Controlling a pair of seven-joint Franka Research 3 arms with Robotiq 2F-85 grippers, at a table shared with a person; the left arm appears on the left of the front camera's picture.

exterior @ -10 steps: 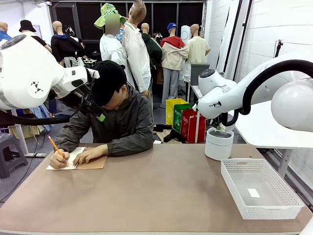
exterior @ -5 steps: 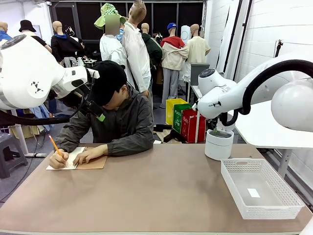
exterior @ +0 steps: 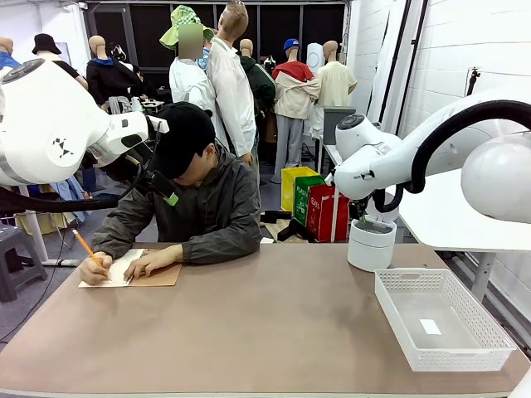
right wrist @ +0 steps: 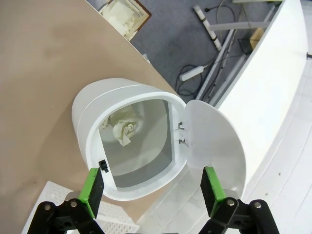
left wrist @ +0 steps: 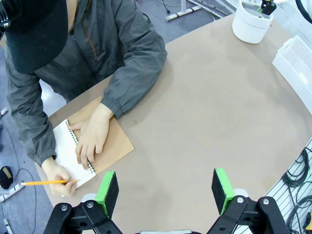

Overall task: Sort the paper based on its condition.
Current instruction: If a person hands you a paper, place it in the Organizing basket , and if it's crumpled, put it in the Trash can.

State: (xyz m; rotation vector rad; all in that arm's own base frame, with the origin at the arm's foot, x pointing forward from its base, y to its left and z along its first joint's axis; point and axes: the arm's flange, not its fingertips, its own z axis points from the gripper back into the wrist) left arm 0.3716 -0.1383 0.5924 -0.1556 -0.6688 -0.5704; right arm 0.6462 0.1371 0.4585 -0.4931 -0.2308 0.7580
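Observation:
A crumpled white paper [right wrist: 124, 131] lies inside the white bin [right wrist: 92, 122], whose lid [right wrist: 214, 146] hangs open to one side. Directly above the bin's mouth my right gripper [right wrist: 152, 190] stands open with nothing between its green pads. In the front view the right gripper [exterior: 363, 220] hovers just over the bin [exterior: 371, 245] at the table's far right. My left gripper [left wrist: 165, 187] is open and empty, high above the table's left part. At the far left, a person writes with a pencil [left wrist: 46, 183] on the white page of a brown-covered notebook [left wrist: 112, 141].
A white mesh basket [exterior: 489, 348] stands at the near right with a small white slip [exterior: 430, 327] on its floor. The person's arms [exterior: 207, 245] rest on the far left edge of the brown table [exterior: 265, 332]. Coloured boxes [exterior: 319, 211] stand on the floor behind it.
The right gripper has opened over the bin. The person's pencil hand has shifted slightly left. The left arm has not moved.

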